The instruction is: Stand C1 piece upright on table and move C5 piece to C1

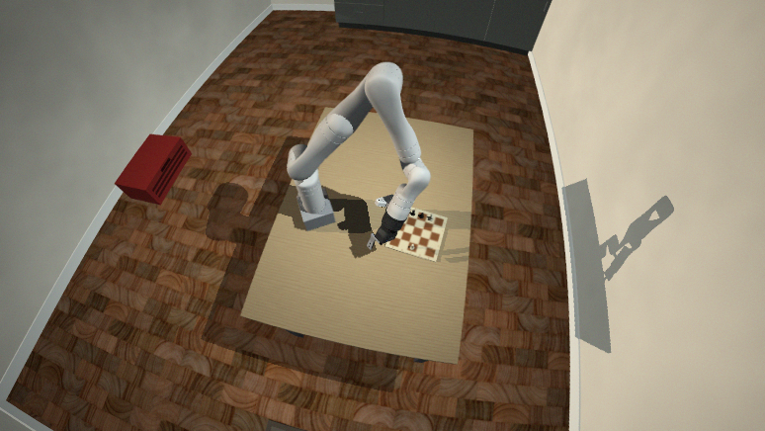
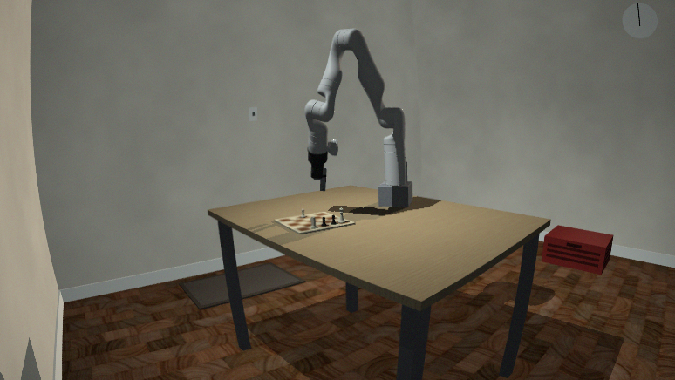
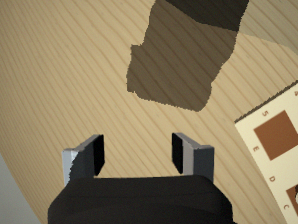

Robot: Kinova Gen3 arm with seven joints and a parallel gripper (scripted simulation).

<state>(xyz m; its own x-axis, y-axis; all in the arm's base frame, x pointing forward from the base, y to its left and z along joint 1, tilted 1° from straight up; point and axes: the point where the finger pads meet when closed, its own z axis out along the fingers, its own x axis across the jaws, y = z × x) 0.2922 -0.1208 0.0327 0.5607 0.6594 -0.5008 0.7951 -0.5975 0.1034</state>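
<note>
A small chessboard (image 1: 418, 235) lies on the wooden table; it also shows in the exterior view (image 2: 314, 221), and its corner shows at the right of the wrist view (image 3: 273, 156). Several small pieces stand upright on it: two black ones (image 2: 323, 220) (image 2: 333, 219) side by side, and white ones (image 2: 313, 221) (image 2: 341, 214) (image 2: 303, 212). Only some of the edge letters can be read, so I cannot tell which pieces are on C1 and C5. My gripper (image 3: 137, 148) (image 2: 321, 181) (image 1: 375, 240) is open and empty. It hangs well above the table, just off the board's edge nearest the arm base.
The arm's grey base (image 1: 316, 216) is bolted to the table, left of the board. A dark shadow of the arm (image 3: 180, 56) falls on the table ahead of the fingers. A red toolbox (image 2: 576, 247) sits on the floor, away from the table.
</note>
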